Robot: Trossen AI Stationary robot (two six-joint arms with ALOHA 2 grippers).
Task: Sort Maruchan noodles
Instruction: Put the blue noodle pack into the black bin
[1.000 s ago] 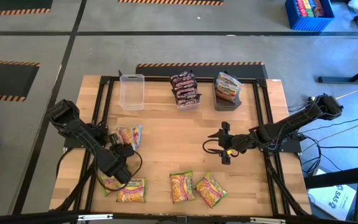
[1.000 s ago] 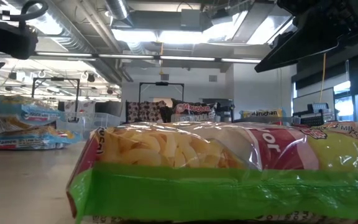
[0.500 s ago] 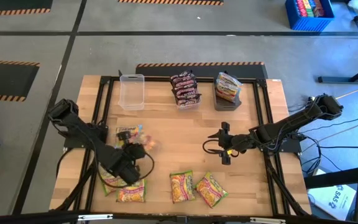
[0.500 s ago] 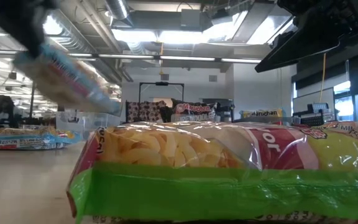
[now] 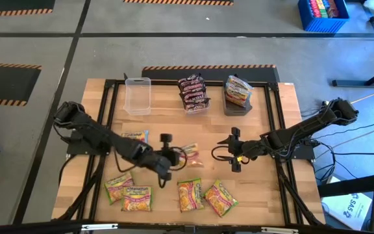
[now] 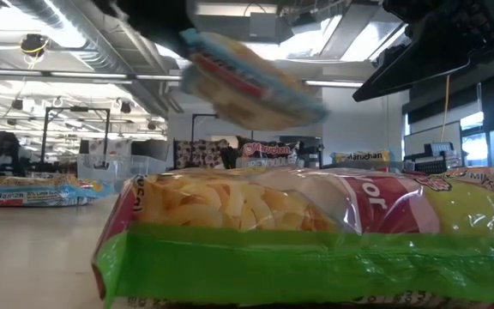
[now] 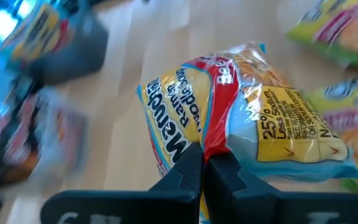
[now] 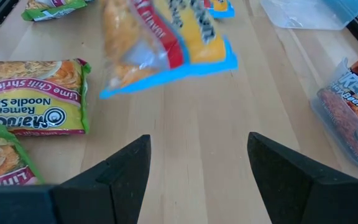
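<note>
The blue-edged ramen packet (image 7: 241,118) is a light, soft film pouch with a brittle noodle block inside. It sags and swings when held by one edge, and the glossy film is slippery. Judged best hold: the crimped seam or a corner of the wrapper, not across the noodle block, which could crack under pressure.

Left tool (image 5: 174,156): closed, with both fingers pinched together on the packet's red and blue edge, as the left wrist view shows. The packet hangs in the air over the middle of the desk (image 5: 265,195), clear of the surface. In the low view it appears tilted, high above the foreground packet.

Right tool (image 5: 234,156): fingers spread wide, holding nothing, waiting at the desk's right-centre. Its wrist view looks toward the hanging packet (image 8: 166,43).

Location of the other packets:
- Four yellow-green Lime Chili Shrimp packets (image 5: 190,195) lie flat along the near edge of the desk.
- One more blue-edged packet (image 5: 135,136) lies on the desk near the left arm.
- Dark maroon packets (image 5: 193,92) stand in the middle tub at the far edge.
- A blue-edged packet stands in the dark grey tub (image 5: 238,106).
- The clear tub (image 5: 137,95) on the far left appears to hold nothing.
</note>
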